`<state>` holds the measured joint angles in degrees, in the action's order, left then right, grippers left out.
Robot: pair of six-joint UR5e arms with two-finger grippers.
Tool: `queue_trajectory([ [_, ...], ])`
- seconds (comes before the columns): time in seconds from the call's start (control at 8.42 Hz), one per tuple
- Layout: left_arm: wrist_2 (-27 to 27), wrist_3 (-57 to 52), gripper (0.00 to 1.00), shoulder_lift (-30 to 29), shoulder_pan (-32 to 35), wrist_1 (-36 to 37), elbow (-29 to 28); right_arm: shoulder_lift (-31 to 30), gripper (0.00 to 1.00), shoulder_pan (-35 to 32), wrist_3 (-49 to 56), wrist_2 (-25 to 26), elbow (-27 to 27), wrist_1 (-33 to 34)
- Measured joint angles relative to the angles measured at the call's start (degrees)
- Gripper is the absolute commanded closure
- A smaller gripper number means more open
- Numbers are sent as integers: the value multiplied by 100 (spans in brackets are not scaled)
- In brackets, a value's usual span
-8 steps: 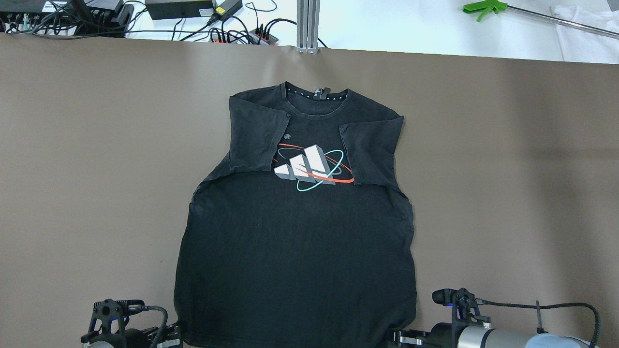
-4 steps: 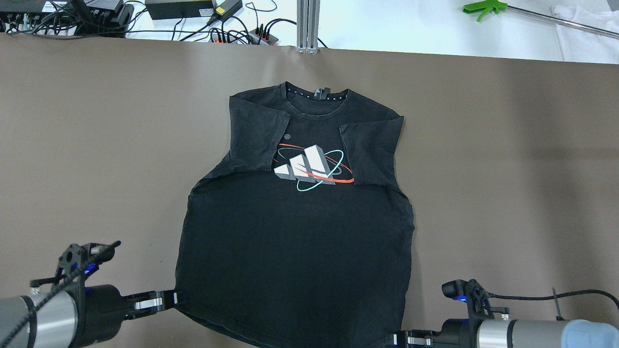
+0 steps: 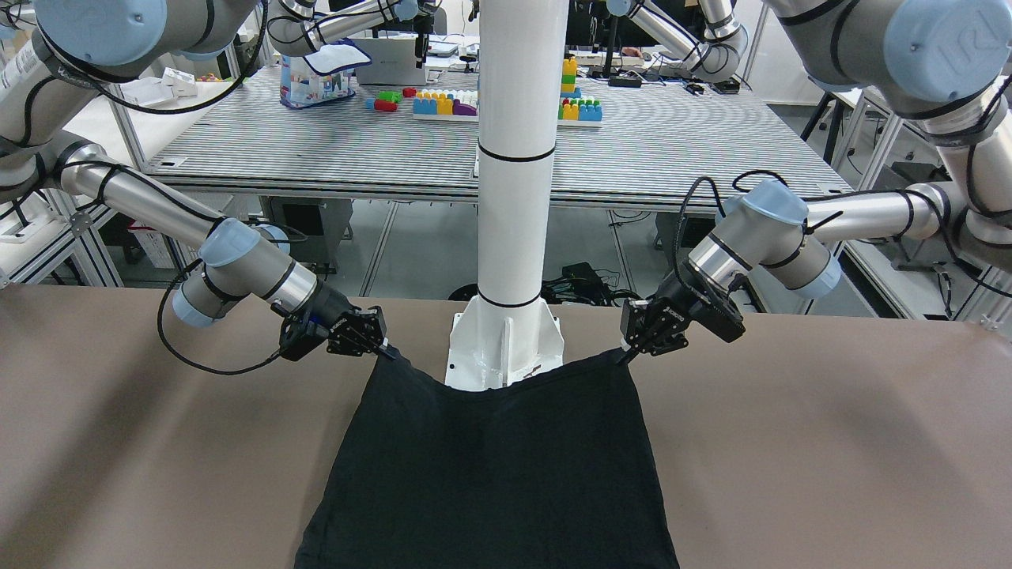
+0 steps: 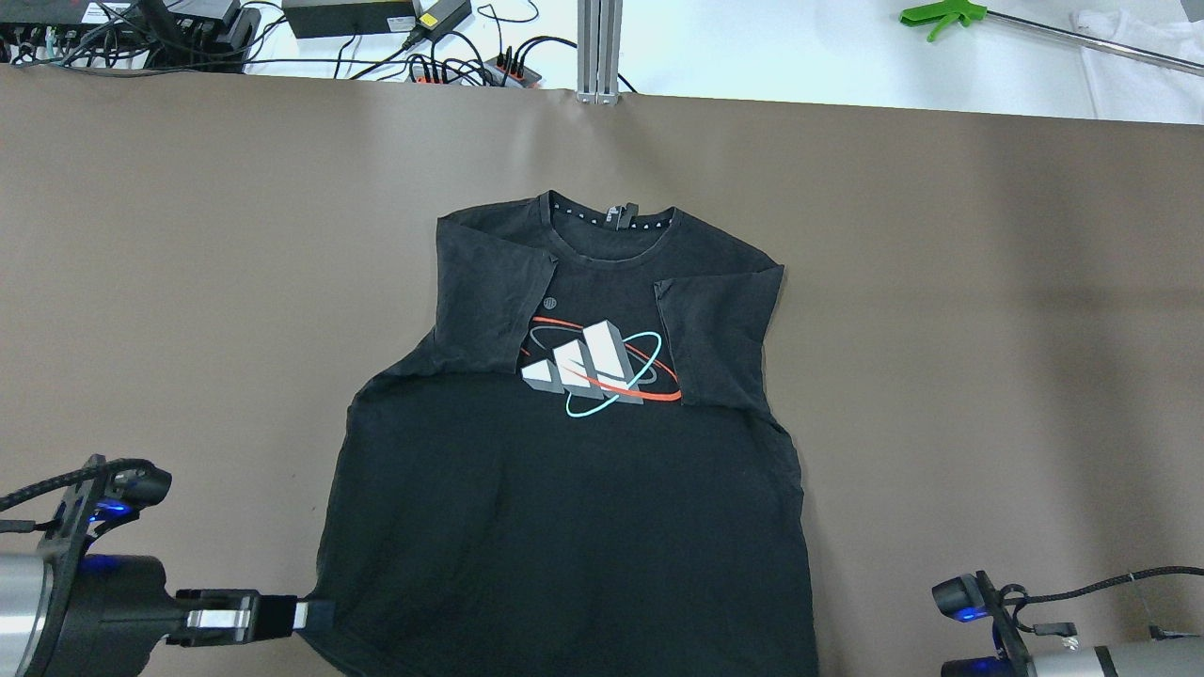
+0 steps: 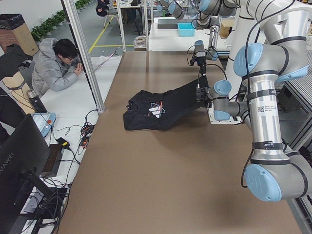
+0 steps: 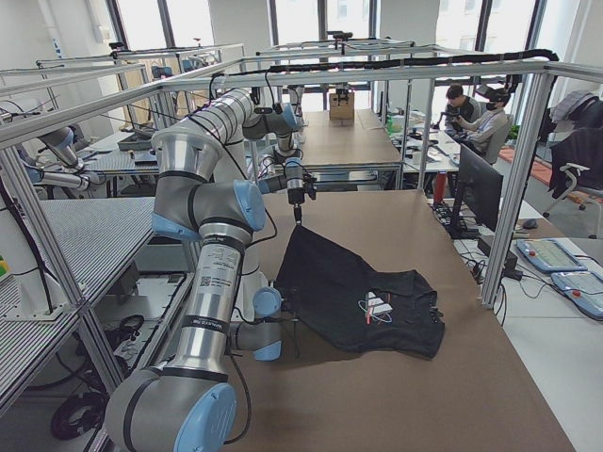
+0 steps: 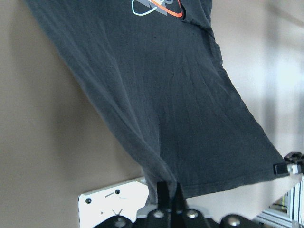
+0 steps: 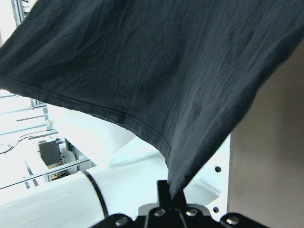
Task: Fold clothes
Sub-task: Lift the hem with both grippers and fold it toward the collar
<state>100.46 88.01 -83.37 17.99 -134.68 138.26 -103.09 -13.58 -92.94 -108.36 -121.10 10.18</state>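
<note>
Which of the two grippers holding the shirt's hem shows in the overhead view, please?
The left gripper, at that view's lower left, pinching a hem corner of the black shirt. The right gripper falls below the frame there; the front view shows it.

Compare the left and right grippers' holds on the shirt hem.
In the overhead view the left gripper shows at its hem corner; the right gripper is below that frame. At the left gripper the shirt bunches into folds; at the right gripper it hangs as a smoother point. Both are shut on hem corners.

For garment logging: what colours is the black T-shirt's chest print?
Chest print: white-grey bars, red and teal rings; overhead view.
</note>
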Motion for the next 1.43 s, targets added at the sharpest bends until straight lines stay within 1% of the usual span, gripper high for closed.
queue_trajectory([
  [0.12, 249, -112, 100, 175, -36, -282, 18, -168, 100, -27, -92, -243, 32, -489],
  [0.36, 421, -195, 100, 627, -166, -856, 13, -483, 100, -51, -268, -499, 275, -1540],
  [0.48, 397, -202, 100, 754, -178, -994, -15, -513, 100, -51, -309, -524, 429, -1828],
  [0.59, 319, -197, 100, 815, -133, -1054, -59, -453, 100, -66, -327, -485, 600, -1959],
  [0.83, 202, -170, 100, 748, 120, -1094, -368, -122, 100, -311, -331, -366, 976, -1997],
  [1.07, 209, -145, 100, 494, 449, -1093, -731, 271, 100, -746, -326, -425, 1175, -1816],
  [1.19, 220, -139, 100, 440, 574, -1093, -808, 413, 100, -988, -323, -526, 1207, -1687],
  [1.43, 242, -129, 100, 353, 739, -1075, -863, 672, 100, -1584, -321, -899, 1226, -1375],
])
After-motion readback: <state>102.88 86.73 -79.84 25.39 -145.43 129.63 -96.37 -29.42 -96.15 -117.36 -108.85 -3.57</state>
